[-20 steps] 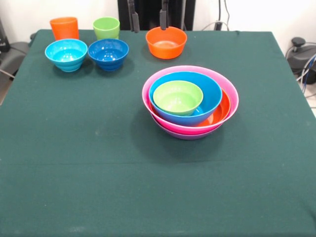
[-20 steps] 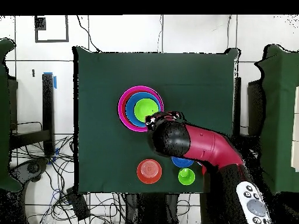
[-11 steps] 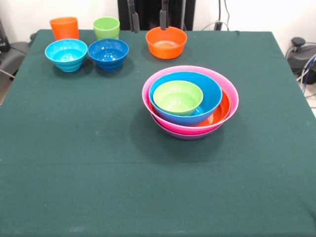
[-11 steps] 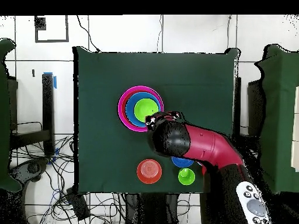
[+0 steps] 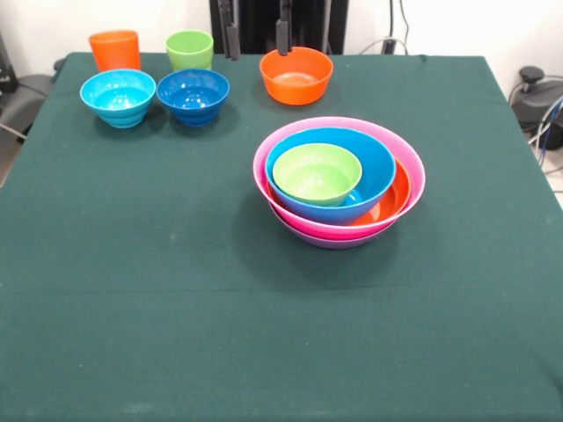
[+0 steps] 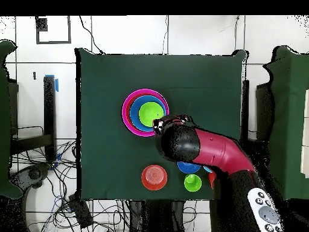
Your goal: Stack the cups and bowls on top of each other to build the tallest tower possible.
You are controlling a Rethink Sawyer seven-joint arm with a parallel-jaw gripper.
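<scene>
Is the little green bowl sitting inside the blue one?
Yes, the small lime green bowl rests nested in the large blue bowl atop the tower.

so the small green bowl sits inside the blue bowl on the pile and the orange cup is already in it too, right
Not quite. The small green bowl does sit inside the blue bowl on the pile, but it is empty. The front view shows the orange cup on the table, behind the light blue bowl.

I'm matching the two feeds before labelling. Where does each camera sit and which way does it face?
Front view: across the table, facing the robot; tower mid-table, only the gripper tips show, jaws apart.
Overhead view: above, looking straight down; the red arm reaches in from the bottom.
Both show the tower and small orange bowl.
</scene>
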